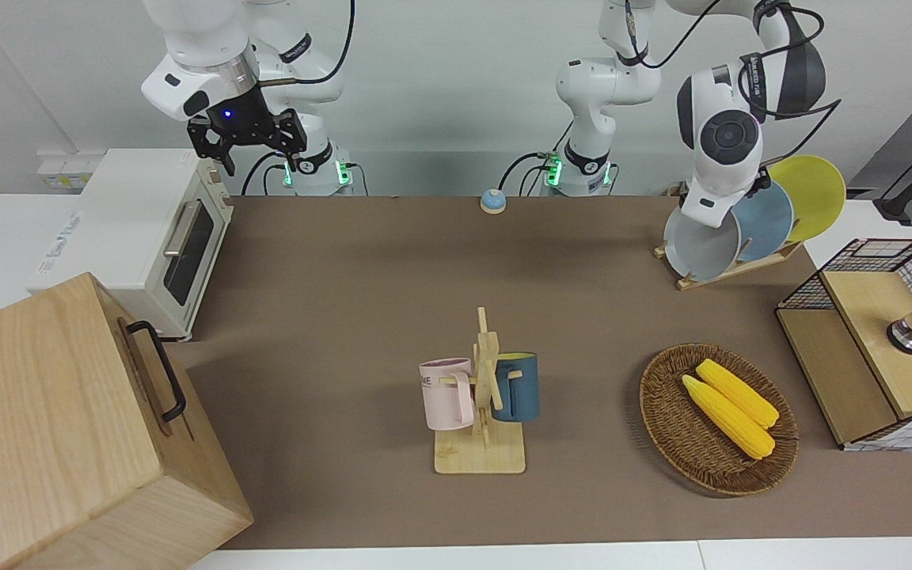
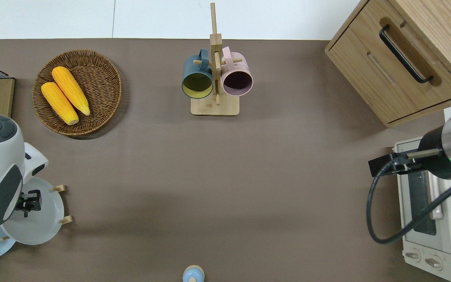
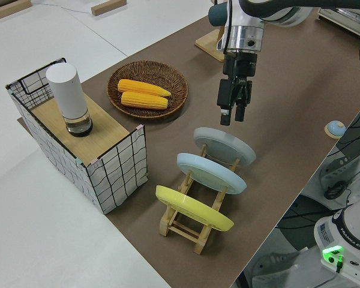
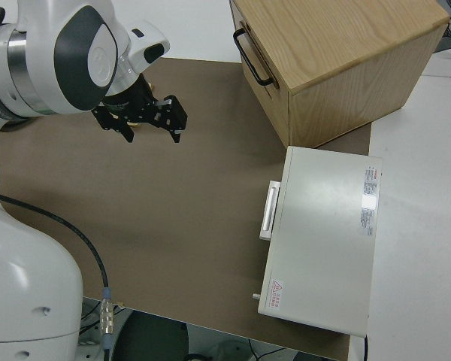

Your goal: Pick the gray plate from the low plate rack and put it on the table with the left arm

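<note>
The gray plate (image 1: 701, 241) leans in the end slot of the low plate rack (image 1: 733, 269), at the left arm's end of the table (image 1: 345, 277). It also shows in the overhead view (image 2: 41, 219) and in the left side view (image 3: 224, 146). My left gripper (image 3: 232, 117) points down just above the plate's upper rim, open and empty, apart from it. In the overhead view the left gripper (image 2: 27, 201) is over the plate. In the front view the wrist hides it. My right gripper (image 1: 246, 150) is open and parked.
A blue plate (image 3: 211, 172) and a yellow plate (image 3: 192, 207) fill the rack's other slots. A wicker basket (image 2: 100, 62) with corn lies farther from the robots than the rack. A wire crate (image 1: 875, 340), a mug stand (image 1: 481, 412), a wooden cabinet (image 1: 68, 427) and a toaster oven (image 1: 139, 237) stand around.
</note>
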### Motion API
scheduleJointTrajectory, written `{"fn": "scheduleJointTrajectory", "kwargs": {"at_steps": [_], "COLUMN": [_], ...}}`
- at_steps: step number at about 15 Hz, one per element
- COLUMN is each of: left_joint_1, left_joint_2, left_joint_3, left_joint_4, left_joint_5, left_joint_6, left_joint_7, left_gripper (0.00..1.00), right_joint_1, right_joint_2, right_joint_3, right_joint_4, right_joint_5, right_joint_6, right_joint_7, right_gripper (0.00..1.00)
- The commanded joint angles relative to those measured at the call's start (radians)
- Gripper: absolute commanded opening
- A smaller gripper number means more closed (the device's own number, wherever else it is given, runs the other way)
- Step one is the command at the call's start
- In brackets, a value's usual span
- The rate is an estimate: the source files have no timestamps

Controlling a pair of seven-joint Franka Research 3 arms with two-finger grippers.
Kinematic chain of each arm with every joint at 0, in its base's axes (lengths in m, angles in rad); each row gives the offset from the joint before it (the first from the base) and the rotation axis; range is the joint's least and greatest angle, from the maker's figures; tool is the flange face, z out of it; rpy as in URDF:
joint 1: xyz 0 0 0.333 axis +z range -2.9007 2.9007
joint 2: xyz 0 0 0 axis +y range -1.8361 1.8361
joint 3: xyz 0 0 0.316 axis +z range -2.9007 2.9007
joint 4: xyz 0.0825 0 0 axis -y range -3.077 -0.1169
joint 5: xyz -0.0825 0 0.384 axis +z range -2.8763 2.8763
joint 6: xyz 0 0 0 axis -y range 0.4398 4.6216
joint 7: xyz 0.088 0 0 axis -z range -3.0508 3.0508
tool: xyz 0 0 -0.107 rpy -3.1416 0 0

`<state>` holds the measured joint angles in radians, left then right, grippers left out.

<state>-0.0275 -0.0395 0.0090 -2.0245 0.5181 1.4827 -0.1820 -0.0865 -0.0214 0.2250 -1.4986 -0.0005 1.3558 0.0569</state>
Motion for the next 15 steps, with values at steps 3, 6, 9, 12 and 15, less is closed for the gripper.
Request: {"fn": "scheduleJointTrajectory", "kwargs": {"at_steps": [3,6,9,12,15], "left_joint_1": [0.011,0.024,0.023,0.024,0.021], "left_joint_2": [0.044,0.047,0.047,0.047,0.044], "left_joint_3": [0.035,0.035,0.035,0.037,0.035], "left_joint_4": [-0.019,-0.017,-0.014,0.003,0.050], "left_joint_5": [0.023,0.020,0.016,-0.004,-0.004], "left_joint_6": [0.033,0.053,0.051,0.050,0.022], "left_joint_7": [-0.004,-0.004,-0.002,0.004,0.016], "left_gripper": [0.78,0.40,0.01,0.00,0.00], "right_joint_1": [-0.015,-0.013,-0.015,-0.015,-0.015], "right_joint_2": [-0.005,-0.005,-0.005,-0.005,-0.005], "right_joint_3": [0.007,0.007,0.007,0.007,0.007], "right_joint_4": [0.006,0.006,0.006,0.006,0.006], "right_joint_5": [0.004,0.004,0.004,0.004,0.004], "right_joint_6": [-0.015,-0.015,-0.015,-0.015,-0.015], "right_joint_7": [-0.002,-0.003,-0.003,-0.003,-0.003], "right_gripper": [0.990,0.990,0.990,0.987,0.990]}}
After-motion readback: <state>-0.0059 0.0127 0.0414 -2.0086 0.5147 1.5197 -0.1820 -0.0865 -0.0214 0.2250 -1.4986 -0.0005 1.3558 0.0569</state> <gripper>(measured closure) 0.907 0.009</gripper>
